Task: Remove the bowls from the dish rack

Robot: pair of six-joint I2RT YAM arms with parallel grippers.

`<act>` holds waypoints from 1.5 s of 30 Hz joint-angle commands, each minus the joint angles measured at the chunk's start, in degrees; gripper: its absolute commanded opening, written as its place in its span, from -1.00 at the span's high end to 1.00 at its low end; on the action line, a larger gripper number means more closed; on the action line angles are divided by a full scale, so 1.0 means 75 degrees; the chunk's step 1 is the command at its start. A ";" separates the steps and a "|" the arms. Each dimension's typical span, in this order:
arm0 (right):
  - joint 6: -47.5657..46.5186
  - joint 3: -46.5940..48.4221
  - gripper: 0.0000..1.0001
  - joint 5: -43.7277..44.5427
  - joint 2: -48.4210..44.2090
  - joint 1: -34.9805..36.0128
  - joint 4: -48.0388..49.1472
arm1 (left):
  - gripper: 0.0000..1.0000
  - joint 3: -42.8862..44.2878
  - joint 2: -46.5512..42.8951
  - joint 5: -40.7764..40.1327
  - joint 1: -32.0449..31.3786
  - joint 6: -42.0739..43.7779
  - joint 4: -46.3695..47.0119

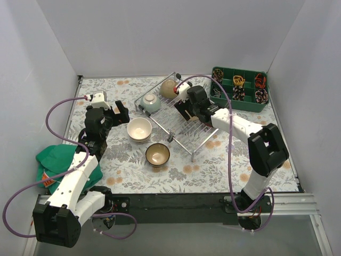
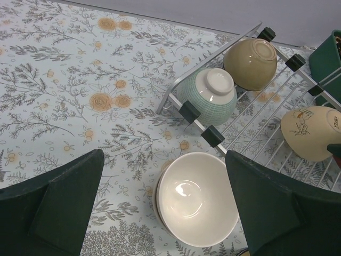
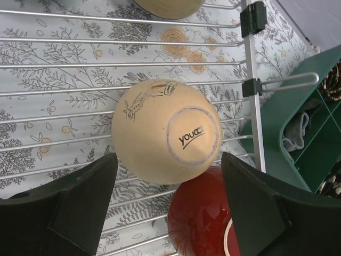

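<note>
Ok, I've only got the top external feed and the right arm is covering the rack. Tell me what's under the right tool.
Observer: An upside-down tan bowl with "youcc" printed on its foot. It sits on the dish rack below the open right tool, not gripped.
Operator: Report anything crowding it.
Observer: A glossy red bowl lies right beside it. The tan bowl overlaps it in the right wrist view.
Operator: Now describe the pale green bowl from the left wrist.
Observer: The green bowl is upside down, white foot up, with a fine grid texture on its outside.
</note>
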 commanded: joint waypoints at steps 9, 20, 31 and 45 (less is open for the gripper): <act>-0.1533 0.0811 -0.82 0.0974 0.0847 0.0691 0.0082 | -0.96 -0.0090 -0.0195 -0.0119 -0.0050 0.0114 0.0173; -0.2132 0.1444 -0.91 0.3071 0.2206 0.1067 -0.0151 | -0.96 -0.0113 -0.0183 -0.0061 -0.0050 0.0114 0.0173; -0.2038 0.1784 -0.93 0.4397 0.3016 0.1102 -0.0422 | -0.96 -0.0125 -0.0206 -0.0002 -0.0050 0.0114 0.0161; -0.1452 0.2371 -0.87 0.5358 0.4082 0.1137 -0.1090 | -0.97 -0.0125 -0.0171 0.0045 -0.0061 0.0102 0.0149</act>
